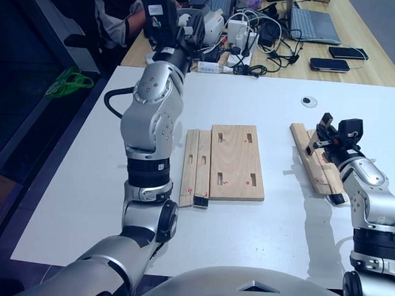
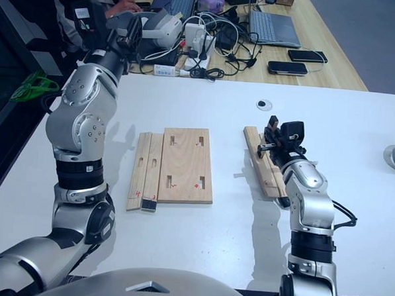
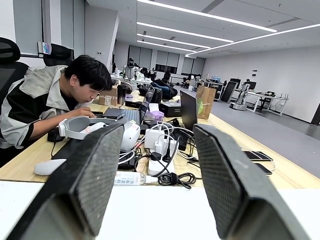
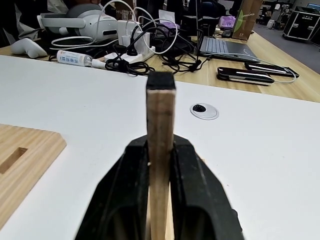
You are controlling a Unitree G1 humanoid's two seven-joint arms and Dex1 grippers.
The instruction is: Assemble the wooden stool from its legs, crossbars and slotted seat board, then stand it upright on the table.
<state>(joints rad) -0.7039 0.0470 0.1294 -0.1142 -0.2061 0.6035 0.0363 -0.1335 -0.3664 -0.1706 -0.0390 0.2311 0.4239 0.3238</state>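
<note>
Centrally, flat slotted seat board [image 1: 237, 162], right gripper [image 4: 161, 150] clamping wooden slat [image 4: 161, 102]

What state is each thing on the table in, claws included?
Slotted wooden seat board: lying flat, nothing attached.
Two narrow slotted wooden slats: flat, alongside the board.
Pile of wooden pieces: lying at the robot's right.
Left gripper: raised, open, empty.
Right gripper: shut on thin wooden strip.

Cluttered wooden desk [image 1: 356, 30] under strip lights [image 3: 185, 31]
</note>
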